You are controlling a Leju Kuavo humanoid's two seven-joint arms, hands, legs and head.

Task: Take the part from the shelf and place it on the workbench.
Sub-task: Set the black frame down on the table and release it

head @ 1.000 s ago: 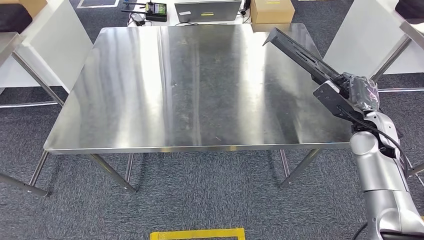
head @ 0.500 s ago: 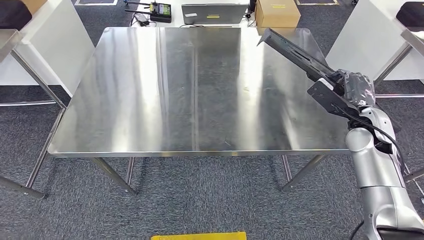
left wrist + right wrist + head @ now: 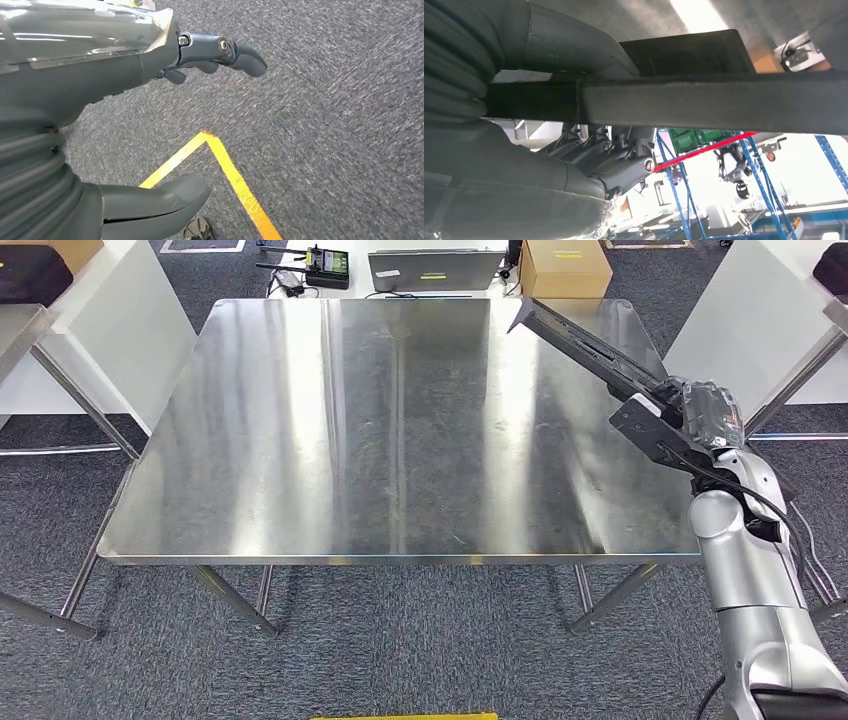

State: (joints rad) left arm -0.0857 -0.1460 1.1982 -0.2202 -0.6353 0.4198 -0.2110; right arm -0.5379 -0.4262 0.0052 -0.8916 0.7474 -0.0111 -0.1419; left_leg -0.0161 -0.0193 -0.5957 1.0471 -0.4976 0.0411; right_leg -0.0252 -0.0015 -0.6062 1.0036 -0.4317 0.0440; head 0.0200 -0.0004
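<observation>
Looking across your desk (image 3: 400,430), no writing is legible. At seven o'clock your left hand (image 3: 150,65) hangs empty, fingers apart, above carpet. At three o'clock your right hand (image 3: 705,410) grips the long black part (image 3: 590,345), held slanting over the desk's right edge.

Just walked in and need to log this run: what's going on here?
The robot's right hand holds a long black part and carries it tilted over the right side of the steel workbench. The part's far end reaches toward the table's back edge; it looks raised off the surface rather than set down. The left hand hangs over grey carpet with yellow floor tape, holding nothing. Beyond the table sit a laptop and a cardboard box.
</observation>
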